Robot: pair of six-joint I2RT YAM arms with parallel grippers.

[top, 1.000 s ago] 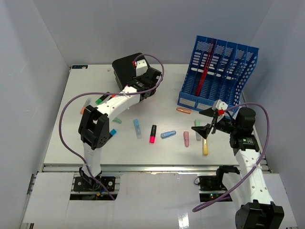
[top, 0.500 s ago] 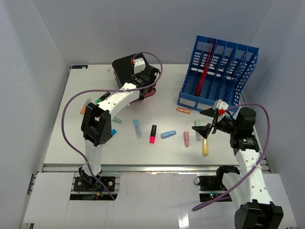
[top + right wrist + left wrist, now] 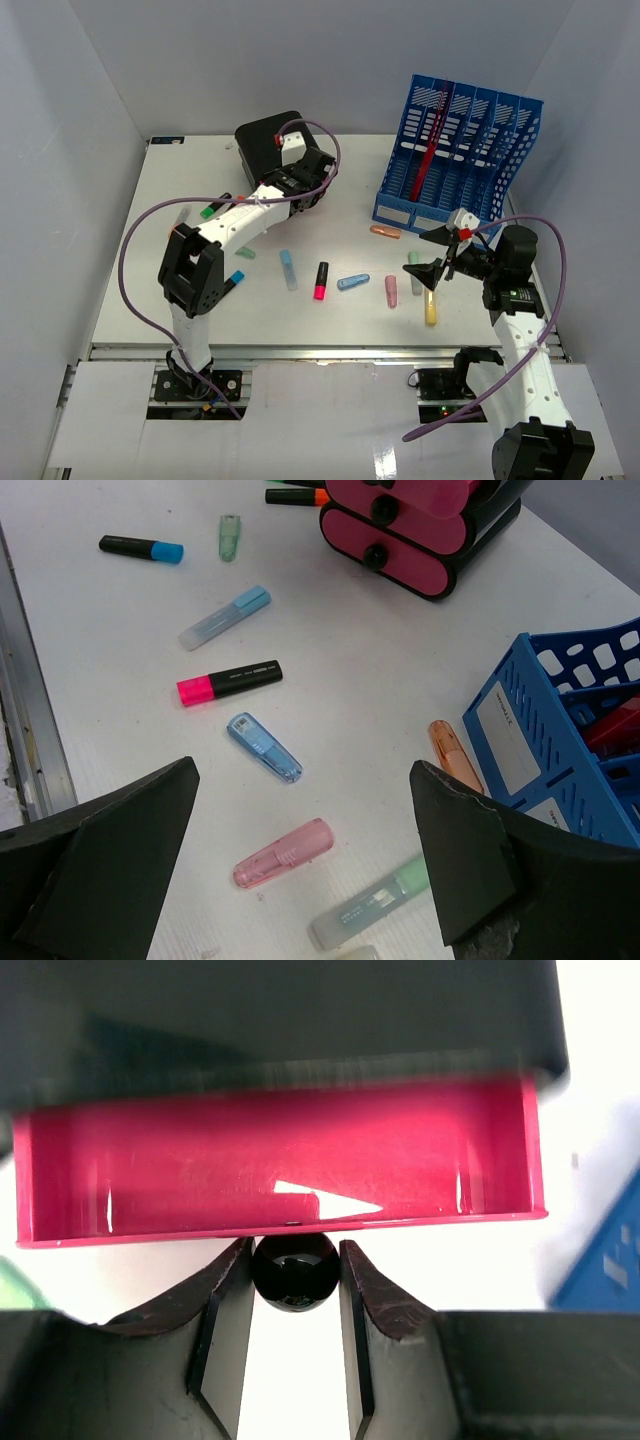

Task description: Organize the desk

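Note:
The white desk (image 3: 340, 325) holds several scattered highlighters. My left gripper (image 3: 303, 186) is at the black drawer unit (image 3: 262, 140). In the left wrist view it (image 3: 293, 1260) is shut on the black knob (image 3: 293, 1274) of an open, empty pink drawer (image 3: 280, 1160). My right gripper (image 3: 432, 256) is open and empty, above the desk's right side. In the right wrist view it (image 3: 302, 770) hangs over a short pink highlighter (image 3: 283, 853), a short blue one (image 3: 264, 747) and a green highlighter (image 3: 370, 905).
A blue file rack (image 3: 455, 160) stands at the back right, with a short orange highlighter (image 3: 385, 232) before it. A pink-and-black highlighter (image 3: 321, 280), a light blue one (image 3: 288, 270) and a yellow one (image 3: 431, 308) lie mid-desk. More markers (image 3: 213, 209) lie left.
My left wrist has shifted slightly at the drawer unit, still at the drawer front. The right arm has not moved.

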